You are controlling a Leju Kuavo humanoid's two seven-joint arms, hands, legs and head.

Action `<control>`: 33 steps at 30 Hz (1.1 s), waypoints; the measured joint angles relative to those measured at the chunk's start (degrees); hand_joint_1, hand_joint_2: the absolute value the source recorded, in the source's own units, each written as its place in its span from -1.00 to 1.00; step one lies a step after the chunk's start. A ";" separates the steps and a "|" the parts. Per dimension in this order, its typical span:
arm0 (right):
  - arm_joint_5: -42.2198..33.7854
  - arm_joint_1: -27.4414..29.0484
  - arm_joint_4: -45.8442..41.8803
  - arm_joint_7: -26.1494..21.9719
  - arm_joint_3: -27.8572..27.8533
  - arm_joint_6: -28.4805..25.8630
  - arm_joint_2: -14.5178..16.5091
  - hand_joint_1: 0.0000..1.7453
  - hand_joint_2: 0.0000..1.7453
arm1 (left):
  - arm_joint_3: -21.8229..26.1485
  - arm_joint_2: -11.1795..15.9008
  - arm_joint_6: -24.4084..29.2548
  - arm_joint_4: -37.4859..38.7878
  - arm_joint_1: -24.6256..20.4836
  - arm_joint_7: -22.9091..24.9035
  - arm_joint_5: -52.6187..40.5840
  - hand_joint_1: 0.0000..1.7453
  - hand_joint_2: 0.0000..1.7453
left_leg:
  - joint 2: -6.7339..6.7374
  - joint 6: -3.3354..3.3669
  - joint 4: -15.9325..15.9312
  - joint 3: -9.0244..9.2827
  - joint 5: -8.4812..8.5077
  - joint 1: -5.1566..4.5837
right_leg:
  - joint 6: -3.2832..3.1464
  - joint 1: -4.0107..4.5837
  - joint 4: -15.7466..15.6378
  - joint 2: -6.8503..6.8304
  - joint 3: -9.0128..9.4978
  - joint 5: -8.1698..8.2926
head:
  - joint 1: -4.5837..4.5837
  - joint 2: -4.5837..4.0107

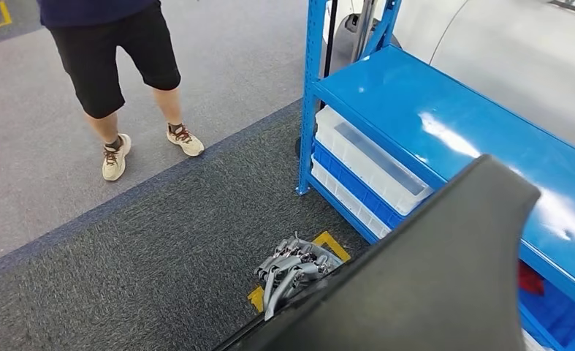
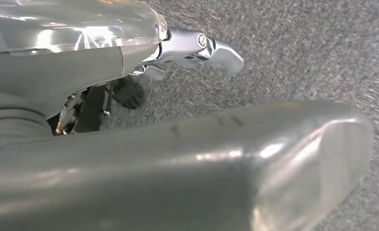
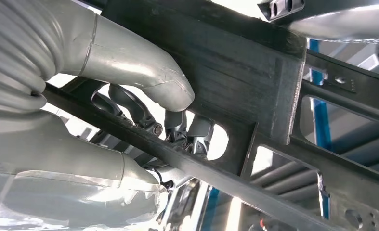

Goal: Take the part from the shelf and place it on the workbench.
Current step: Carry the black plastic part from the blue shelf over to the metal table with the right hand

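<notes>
A large black panel-shaped part fills the lower right of the head view, tilted up over the blue shelf's edge. My left hand is open at its lower left edge, fingers stretched out over the carpet. In the left wrist view the smooth grey surface is my left hand's own covering, above carpet. In the right wrist view my right hand grips the part's ribbed black underside, with the thumb pressed on a rib and the fingers hooked through an opening.
The blue metal shelf stands right of me, with white and blue bins on its lower level. A person stands on the grey floor at the upper left. A yellow floor mark lies by my left hand.
</notes>
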 joint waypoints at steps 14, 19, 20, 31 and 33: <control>0.86 0.56 0.21 1.91 -0.07 0.27 0.21 1.00 1.00 | -0.61 -1.73 -0.09 0.00 -0.02 -0.52 0.03 -1.00 -1.00 | -11.03 0.62 0.31 -0.55 0.85 0.61 | 0.45 -0.46 0.74 12.31 -1.27 0.62 | 0.01 0.00; 1.05 0.26 0.14 2.96 0.06 0.10 0.79 1.00 1.00 | -0.68 -2.16 0.74 0.04 0.25 -0.37 -0.06 -1.00 -1.00 | -8.33 -1.05 3.34 -2.53 -0.80 0.64 | -1.03 -0.68 -0.60 8.80 -0.39 0.97 | 0.00 0.00; 1.15 0.15 0.15 3.14 0.09 -0.10 0.89 1.00 1.00 | -0.68 -2.28 0.83 0.06 0.15 -0.36 -0.07 -1.00 -1.00 | -6.42 -1.31 6.45 -4.05 -2.43 0.68 | -1.27 -0.55 -0.69 7.87 -0.24 0.91 | 0.00 0.00; 2.40 -1.24 0.15 2.46 0.30 -2.65 0.90 1.00 1.00 | -0.68 -2.60 1.30 0.07 0.18 1.32 0.05 -1.00 -1.00 | -1.06 -0.07 0.29 -0.85 0.63 0.59 | 0.45 0.29 -0.71 -0.28 1.29 -0.67 | 0.01 0.00; 2.38 -1.44 0.15 2.37 0.30 -2.69 0.90 1.00 1.00 | -0.68 -2.60 1.40 0.07 0.45 1.44 0.06 -1.00 -1.00 | -2.43 0.71 -0.48 -0.26 0.78 0.69 | 1.18 0.03 -0.90 -0.08 2.10 -1.08 | 0.01 0.00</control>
